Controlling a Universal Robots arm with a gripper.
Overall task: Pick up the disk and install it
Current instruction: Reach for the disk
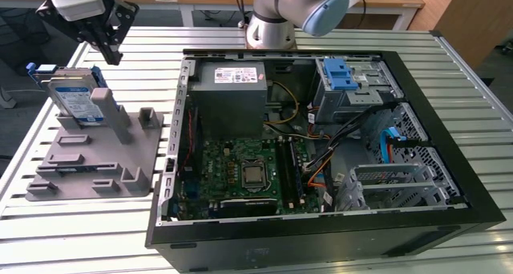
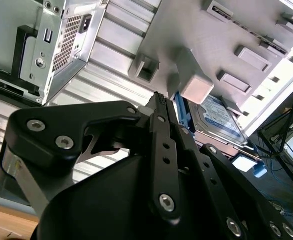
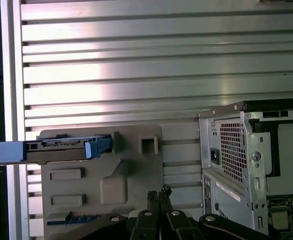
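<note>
A robot arm's gripper (image 1: 115, 56) hangs over the far left corner of a slatted metal table (image 1: 72, 226), its jaws drawn together at the tips and holding nothing. In both wrist views the black fingertips (image 2: 159, 100) (image 3: 159, 192) meet in a point with no gap between them.

The disk (image 1: 76, 100) stands on edge, leaning slightly, in the far end of a grey holder (image 1: 88, 166) at the exterior view's left, just below the gripper and apart from it. Its silver face carries a white-and-blue label whose print cannot be made out. A blue carrier frame runs round its edges. In the second wrist view the disk (image 2: 219, 120) rests against a post of the holder (image 2: 226, 45). In the first wrist view the disk (image 3: 61, 147) appears edge-on, blue frame outward, slotted into the holder (image 3: 101, 165).

To the exterior view's right of the holder lies an open black computer case (image 1: 321, 250). A grey power supply (image 1: 232, 100) with a white sticker (image 1: 235, 76) sits at its far left, above the motherboard (image 1: 240, 166). A blue latch (image 1: 340, 76) tops the drive cage (image 1: 361, 88) at its far right.
</note>
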